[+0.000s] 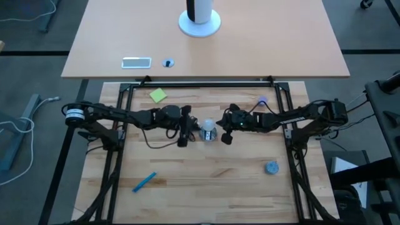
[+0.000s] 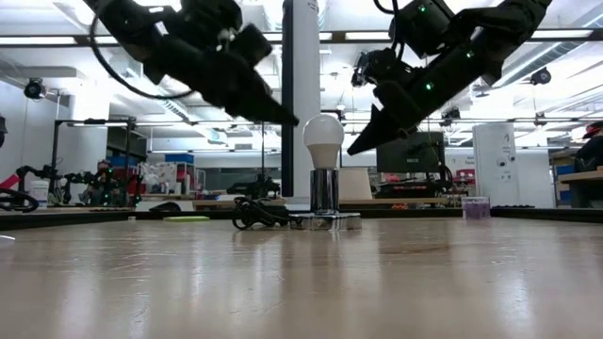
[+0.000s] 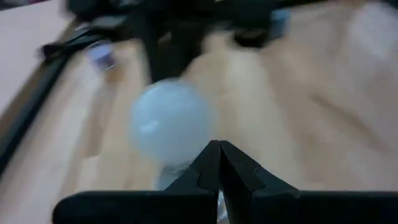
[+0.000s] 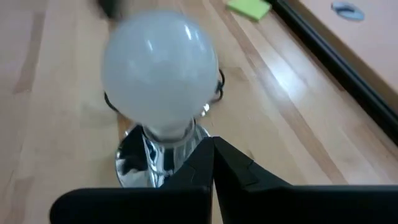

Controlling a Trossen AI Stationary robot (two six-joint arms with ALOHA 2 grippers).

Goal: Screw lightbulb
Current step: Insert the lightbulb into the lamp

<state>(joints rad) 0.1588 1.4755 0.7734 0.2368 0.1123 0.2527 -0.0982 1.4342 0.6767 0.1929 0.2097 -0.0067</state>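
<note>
Landmark: metal socket (image 1: 208, 134), shiny, round base, standing upright near mid-table on the wooden table (image 1: 206, 187).

- Black cord (image 2: 256, 215) lies coiled just beside the socket base, on its left in the low view.
- Green sticky note (image 1: 158, 95): up-left of the socket in the high view, near the table's far edge.
- Blue marker (image 1: 144, 182): down-left of the socket, well apart, lying diagonal.
- Blue-grey round cap (image 1: 271, 167): down-right of the socket, well apart.
- Small purple object (image 1: 262, 100): up-right of the socket; kind not discernible.
</note>
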